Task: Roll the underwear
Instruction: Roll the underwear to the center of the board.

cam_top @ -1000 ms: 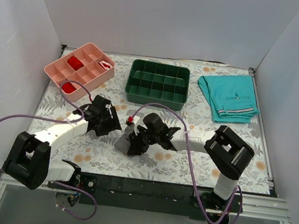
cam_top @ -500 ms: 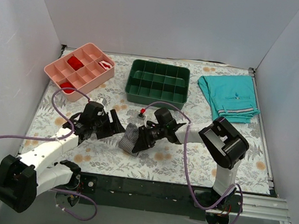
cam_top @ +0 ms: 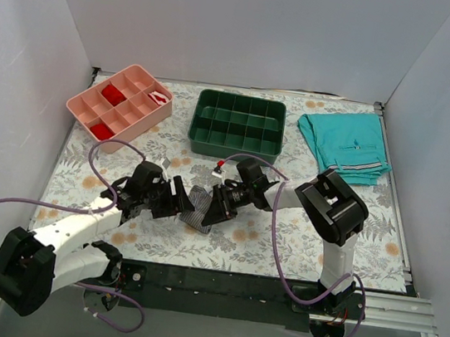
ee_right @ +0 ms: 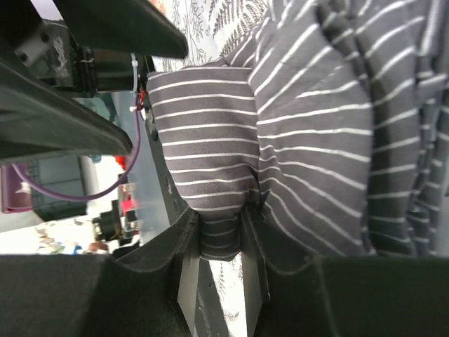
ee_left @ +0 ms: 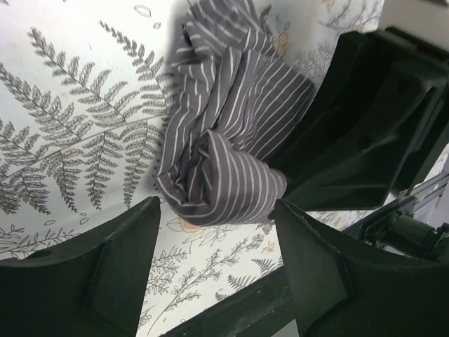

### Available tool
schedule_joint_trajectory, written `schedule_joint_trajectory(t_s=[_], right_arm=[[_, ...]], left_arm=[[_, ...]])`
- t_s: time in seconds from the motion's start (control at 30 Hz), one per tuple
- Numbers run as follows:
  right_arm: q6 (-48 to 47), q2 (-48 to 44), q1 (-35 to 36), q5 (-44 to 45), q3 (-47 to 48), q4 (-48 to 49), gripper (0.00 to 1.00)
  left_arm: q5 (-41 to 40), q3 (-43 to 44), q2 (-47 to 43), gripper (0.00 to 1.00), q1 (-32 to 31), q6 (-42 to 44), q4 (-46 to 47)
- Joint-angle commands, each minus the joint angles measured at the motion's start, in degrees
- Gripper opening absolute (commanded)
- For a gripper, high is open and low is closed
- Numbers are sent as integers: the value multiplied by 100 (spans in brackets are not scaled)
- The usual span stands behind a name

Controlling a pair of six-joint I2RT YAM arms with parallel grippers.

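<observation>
The underwear point(cam_top: 196, 208) is a bunched, partly rolled bundle of grey pinstriped cloth on the floral table, between the two arms. My right gripper point(cam_top: 214, 207) comes at it from the right and is shut on a fold of the cloth point(ee_right: 223, 223), pinched between both fingers. From the left, my left gripper point(cam_top: 176, 204) stands open. In the left wrist view the rolled end of the underwear point(ee_left: 224, 147) lies just beyond the gap point(ee_left: 216, 228) between its two spread fingers, and the right gripper's black body sits against the cloth's right side.
A pink compartment tray point(cam_top: 91, 109) with red items stands at the back left, and a dark green compartment tray point(cam_top: 235, 146) at the back middle. Teal shorts point(cam_top: 345, 148) lie at the back right. White walls close in three sides. Purple cables trail from both arms.
My left gripper has swung right and now faces the underwear. The right gripper has shifted slightly back, still holding the cloth, and the bundle looks tighter.
</observation>
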Motion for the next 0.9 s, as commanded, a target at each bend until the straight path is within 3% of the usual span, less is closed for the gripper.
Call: schedule_joint_trajectory(t_s=[0.0,0.27,0.5,0.6,0.7,0.8,0.87], right_arm=[[131,186,-97,59,126,-292,1],[61,195,-97,23,187,-318,1],[-9,72,-97,32,187,-318,1],[-123,-76,-97,85,204,-353,15],[-544,-357,-79,391,257,-713,36],[-1053,-683,-53,796,345,-1212,48],[-1300,-946,-18,1120,363,-1468,49]], left_arm=[[-121,-215,43,64,-145,-145,148],[-270,-242,438,63,-180,-321,350],[-490,-224,790,51,-250,-400,376],[-612,-277,912,47,-285,-444,315],[-718,-295,1027,44,-285,-461,192],[-832,-269,1089,44,-285,-461,95],[-859,-251,1133,43,-285,-453,43]])
